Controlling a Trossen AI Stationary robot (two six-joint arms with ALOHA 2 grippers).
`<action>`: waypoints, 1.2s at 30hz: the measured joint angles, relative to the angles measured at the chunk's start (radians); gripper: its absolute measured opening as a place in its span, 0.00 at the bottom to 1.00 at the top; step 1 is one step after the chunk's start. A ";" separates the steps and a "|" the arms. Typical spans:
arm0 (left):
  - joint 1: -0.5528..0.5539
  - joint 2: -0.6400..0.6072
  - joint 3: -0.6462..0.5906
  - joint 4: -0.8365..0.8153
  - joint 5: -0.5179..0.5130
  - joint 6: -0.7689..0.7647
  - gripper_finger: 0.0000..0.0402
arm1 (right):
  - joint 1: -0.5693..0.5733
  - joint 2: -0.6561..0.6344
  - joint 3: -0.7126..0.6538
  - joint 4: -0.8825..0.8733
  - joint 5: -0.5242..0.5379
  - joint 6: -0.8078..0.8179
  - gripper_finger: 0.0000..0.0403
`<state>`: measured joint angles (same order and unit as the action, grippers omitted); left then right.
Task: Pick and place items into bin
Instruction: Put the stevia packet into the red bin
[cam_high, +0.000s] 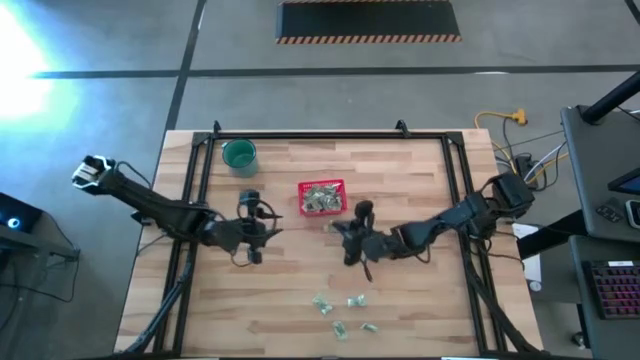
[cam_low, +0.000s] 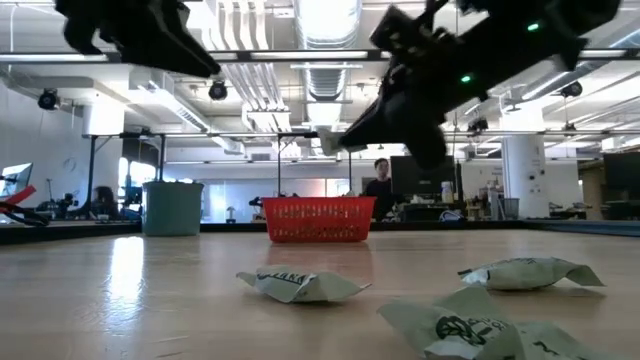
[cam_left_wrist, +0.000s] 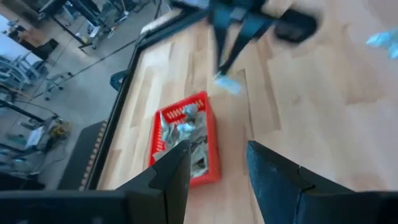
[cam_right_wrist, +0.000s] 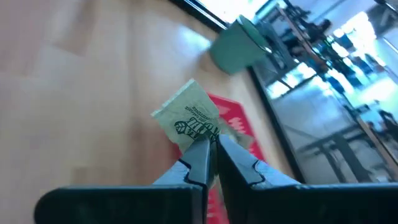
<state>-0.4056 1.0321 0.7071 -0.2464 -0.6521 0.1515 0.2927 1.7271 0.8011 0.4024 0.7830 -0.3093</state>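
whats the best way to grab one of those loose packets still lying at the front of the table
From straight above, pinching the puffed middle of a loose packet. It lies flat on the table, so its crinkly edges offer little from the side. The open left gripper is free; the right gripper already holds a packet.

Bare wood lies between the grippers — only the red basket (cam_high: 322, 196) stands beyond.
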 joint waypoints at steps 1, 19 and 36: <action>-0.008 -0.014 0.000 -0.005 0.000 -0.013 0.35 | -0.026 0.001 0.007 -0.002 -0.002 -0.006 0.04; -0.047 -0.052 -0.027 -0.033 0.003 -0.015 0.35 | -0.309 0.007 0.030 -0.033 -0.310 0.176 0.05; -0.046 0.102 -0.027 0.102 0.259 0.081 0.35 | -0.282 -0.075 0.030 -0.157 -0.313 0.158 0.40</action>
<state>-0.4519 1.1338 0.6800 -0.1441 -0.3927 0.2322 0.0105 1.6521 0.8307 0.2453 0.4697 -0.1510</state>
